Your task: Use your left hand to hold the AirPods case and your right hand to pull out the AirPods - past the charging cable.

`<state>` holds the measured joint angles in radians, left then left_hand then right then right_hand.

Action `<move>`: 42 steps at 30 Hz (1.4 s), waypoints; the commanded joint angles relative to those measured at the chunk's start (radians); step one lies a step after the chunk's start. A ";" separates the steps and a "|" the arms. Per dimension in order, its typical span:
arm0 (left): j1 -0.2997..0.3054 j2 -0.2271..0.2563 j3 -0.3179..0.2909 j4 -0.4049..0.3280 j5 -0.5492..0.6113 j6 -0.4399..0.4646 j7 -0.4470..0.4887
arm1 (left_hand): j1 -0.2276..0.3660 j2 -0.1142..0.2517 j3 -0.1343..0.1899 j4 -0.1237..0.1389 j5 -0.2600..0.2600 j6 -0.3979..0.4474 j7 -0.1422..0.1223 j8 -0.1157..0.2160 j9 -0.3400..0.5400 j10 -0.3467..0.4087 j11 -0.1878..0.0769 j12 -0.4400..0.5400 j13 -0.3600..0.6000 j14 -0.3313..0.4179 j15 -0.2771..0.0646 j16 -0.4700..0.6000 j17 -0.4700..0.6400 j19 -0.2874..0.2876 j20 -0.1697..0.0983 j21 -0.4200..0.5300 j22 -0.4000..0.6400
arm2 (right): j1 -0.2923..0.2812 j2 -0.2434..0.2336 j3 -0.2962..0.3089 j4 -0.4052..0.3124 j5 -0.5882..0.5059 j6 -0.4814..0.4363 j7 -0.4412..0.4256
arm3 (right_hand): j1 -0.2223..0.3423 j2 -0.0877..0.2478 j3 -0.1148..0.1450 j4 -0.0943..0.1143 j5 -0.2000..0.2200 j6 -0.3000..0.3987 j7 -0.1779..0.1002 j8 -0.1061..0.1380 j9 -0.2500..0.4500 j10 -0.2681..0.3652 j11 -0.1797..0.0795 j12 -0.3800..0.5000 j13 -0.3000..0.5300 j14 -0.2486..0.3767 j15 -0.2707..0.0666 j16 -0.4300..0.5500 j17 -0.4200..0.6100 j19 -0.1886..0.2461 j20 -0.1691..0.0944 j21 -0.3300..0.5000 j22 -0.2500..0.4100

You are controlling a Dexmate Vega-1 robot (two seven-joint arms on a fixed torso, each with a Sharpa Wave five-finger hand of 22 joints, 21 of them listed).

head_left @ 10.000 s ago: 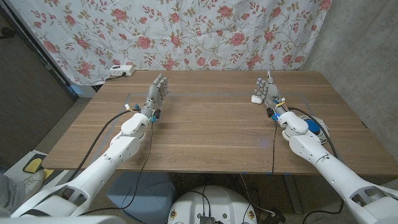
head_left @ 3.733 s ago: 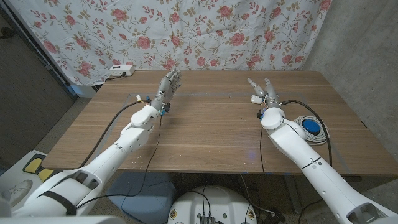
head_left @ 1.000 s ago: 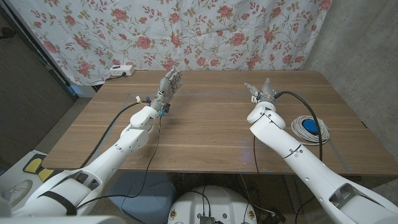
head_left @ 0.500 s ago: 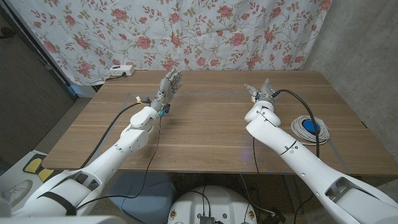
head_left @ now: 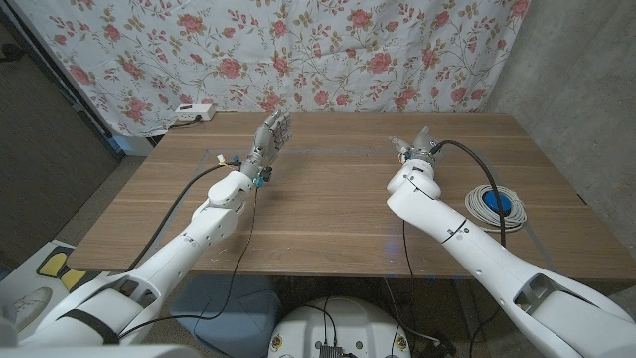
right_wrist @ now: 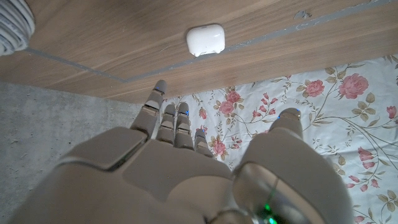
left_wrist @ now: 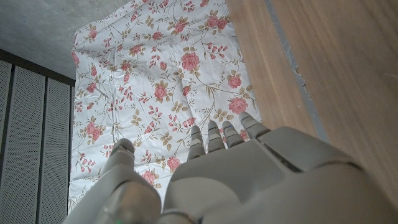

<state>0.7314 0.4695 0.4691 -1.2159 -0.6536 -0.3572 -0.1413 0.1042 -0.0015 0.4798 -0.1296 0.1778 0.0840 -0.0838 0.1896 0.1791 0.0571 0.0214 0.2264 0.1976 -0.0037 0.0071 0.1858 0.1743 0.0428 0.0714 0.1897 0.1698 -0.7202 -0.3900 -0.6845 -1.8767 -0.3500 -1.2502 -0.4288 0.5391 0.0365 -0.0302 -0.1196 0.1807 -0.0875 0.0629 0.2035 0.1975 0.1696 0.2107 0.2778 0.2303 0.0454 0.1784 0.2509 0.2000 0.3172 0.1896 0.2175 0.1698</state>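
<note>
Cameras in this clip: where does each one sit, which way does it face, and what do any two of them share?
Head view: fixed on the robot's head, looking down over the wooden table; both arms, left hand and right hand show.
Left wrist view: on the left wrist, along the palm of the left hand toward the floral curtain.
Right wrist view: on the right wrist, behind the right hand, facing the AirPods case.
Shared: right wrist and head views both show the coiled cable.
</note>
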 commanded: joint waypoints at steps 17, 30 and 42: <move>0.026 0.005 -0.009 -0.024 -0.004 0.004 0.013 | 0.004 0.008 -0.002 -0.003 0.005 0.008 0.002 -0.001 0.003 0.011 0.003 -0.003 0.003 -0.002 0.002 0.000 0.004 -0.002 0.002 0.003 0.005 | 0.110 -0.015 -0.108 0.028 0.018 -0.143 0.068 | -0.039 0.004 -0.009 0.015 0.006 -0.022 0.016 -0.005 0.003 0.032 0.008 0.004 0.005 -0.019 0.018 -0.016 0.006 -0.022 0.016 -0.017 0.003; 0.038 0.012 -0.011 -0.039 -0.003 0.007 0.017 | 0.003 0.008 -0.003 -0.003 0.005 0.008 0.003 -0.001 0.003 0.011 0.003 -0.004 0.003 -0.001 0.002 0.000 0.004 -0.002 0.002 0.003 0.005 | 0.123 0.033 -0.117 0.088 -0.087 -0.146 0.140 | -0.074 0.008 -0.016 0.027 0.010 -0.045 0.027 -0.005 0.004 0.039 0.008 -0.007 0.008 -0.093 0.036 -0.050 0.010 -0.144 0.024 -0.045 0.002; 0.032 0.009 -0.007 -0.032 -0.004 0.012 0.011 | 0.003 0.008 -0.004 -0.003 0.005 0.008 0.001 -0.001 0.003 0.013 0.003 -0.003 0.003 -0.001 0.003 0.000 0.004 -0.002 0.003 0.003 0.005 | 0.104 0.121 -0.104 0.194 -0.409 -0.146 0.365 | -0.091 0.008 -0.020 0.030 0.011 -0.052 0.024 -0.003 0.003 0.096 0.005 0.002 0.011 -0.122 0.037 -0.050 0.009 -0.238 0.024 -0.043 0.002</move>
<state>0.7655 0.4800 0.4595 -1.2516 -0.6570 -0.3503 -0.1258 0.1042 -0.0015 0.4780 -0.1313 0.1778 0.0839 -0.0839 0.1895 0.1791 0.0589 0.0233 0.2264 0.1976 -0.0037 0.0071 0.1858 0.1743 0.0428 0.0714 0.1896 0.1698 -0.6063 -0.3356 -0.7962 -1.7670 -0.5390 -1.3926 -0.2207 0.4547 0.0452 -0.0468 -0.0949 0.1855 -0.1274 0.0838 0.1986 0.1974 0.2481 0.2158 0.2731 0.2401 -0.0677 0.2095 0.1996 0.2072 0.0911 0.2110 0.1733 0.1698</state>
